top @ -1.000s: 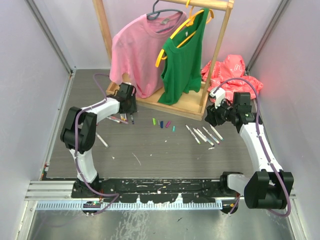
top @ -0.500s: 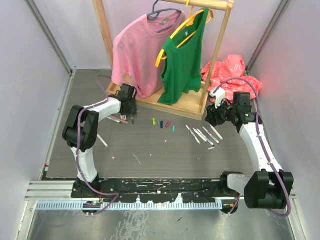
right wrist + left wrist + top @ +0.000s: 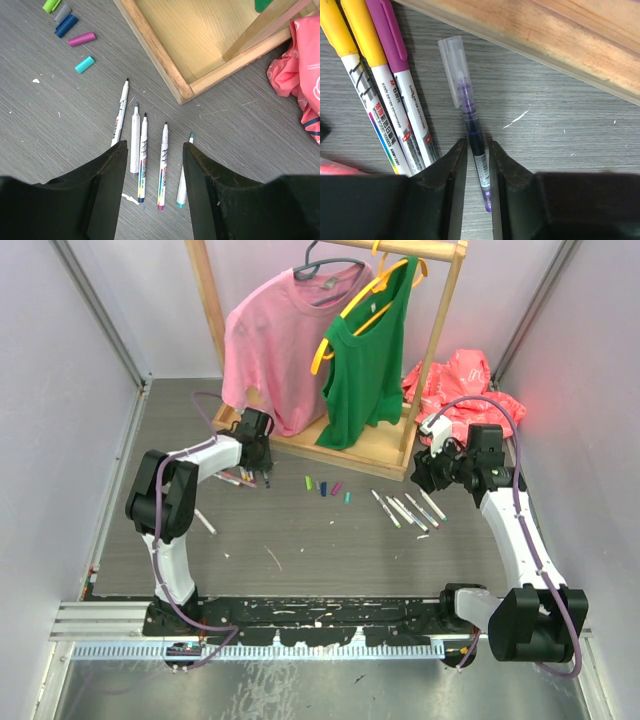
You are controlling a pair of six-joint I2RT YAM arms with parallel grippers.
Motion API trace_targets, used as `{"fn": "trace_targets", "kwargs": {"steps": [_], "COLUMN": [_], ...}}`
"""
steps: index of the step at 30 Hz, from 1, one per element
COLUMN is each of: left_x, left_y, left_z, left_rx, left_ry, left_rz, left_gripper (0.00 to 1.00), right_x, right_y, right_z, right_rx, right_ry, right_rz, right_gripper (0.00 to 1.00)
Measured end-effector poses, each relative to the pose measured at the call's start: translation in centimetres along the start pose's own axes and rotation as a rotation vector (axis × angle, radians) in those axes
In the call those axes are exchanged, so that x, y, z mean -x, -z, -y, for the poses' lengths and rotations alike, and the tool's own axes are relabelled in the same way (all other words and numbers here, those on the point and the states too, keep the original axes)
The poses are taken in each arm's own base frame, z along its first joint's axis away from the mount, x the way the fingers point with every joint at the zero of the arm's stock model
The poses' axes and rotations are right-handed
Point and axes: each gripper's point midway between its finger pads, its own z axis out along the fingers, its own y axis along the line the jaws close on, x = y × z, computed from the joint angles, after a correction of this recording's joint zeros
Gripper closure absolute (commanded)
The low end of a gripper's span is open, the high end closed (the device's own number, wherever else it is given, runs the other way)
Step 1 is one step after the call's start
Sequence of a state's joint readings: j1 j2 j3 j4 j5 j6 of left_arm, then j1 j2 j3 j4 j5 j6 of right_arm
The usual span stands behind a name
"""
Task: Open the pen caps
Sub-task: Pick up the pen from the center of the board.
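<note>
The left gripper (image 3: 478, 145) has narrowed around the purple pen (image 3: 470, 107); whether it pinches yet, I cannot tell. The cap (image 3: 452, 60) ahead is not yet off.

The grey wood-grain table (image 3: 300, 550) carries a wooden rack base (image 3: 375, 452) at 12 o'clock and a crumpled pink-red cloth (image 3: 455, 380) at 2 o'clock. Five loose caps (image 3: 326, 486) lie in a row near the centre: green, grey, blue, magenta and teal. At 3 o'clock five uncapped markers (image 3: 143, 150) lie side by side. At 9 o'clock lies a cluster of capped markers (image 3: 395, 110), two yellow-topped and one magenta-topped. Just beside them is a purple pen (image 3: 476, 145) wearing a clear cap (image 3: 451, 55). A lone white marker (image 3: 204, 522) lies at 8 o'clock. White flecks dot the surface.
</note>
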State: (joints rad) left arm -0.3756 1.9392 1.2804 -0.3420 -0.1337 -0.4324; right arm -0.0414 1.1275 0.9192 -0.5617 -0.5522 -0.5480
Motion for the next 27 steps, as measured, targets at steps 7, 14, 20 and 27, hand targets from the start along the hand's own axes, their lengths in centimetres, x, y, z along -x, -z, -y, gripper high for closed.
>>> {"fn": "trace_targets", "kwargs": {"steps": [7, 14, 20, 27], "left_x": [-0.1, -0.1, -0.7, -0.8], "left_y": [0.0, 0.1, 1.2, 6.5], "left_z": [0.2, 0.3, 1.5, 3.9], "left_rx": [-0.006, -0.013, -0.062, -0.174], "left_ry": [0.008, 0.029, 0.019, 0.024], "left_rz": [-0.005, -0.009, -0.016, 0.057], "left_gripper": [0.97, 1.0, 1.0, 1.0], "right_x": [0.2, 0.3, 0.6, 1.9], "right_y": [0.2, 0.1, 0.1, 0.2], "right_z": [0.0, -0.2, -0.9, -3.5], "right_rx": [-0.003, 0.006, 0.044, 0.169], "right_ry": [0.004, 0.004, 0.0, -0.041], "right_rz": [0.006, 0.011, 0.033, 0.119], "right_gripper": [0.46, 0.46, 0.46, 0.46]}}
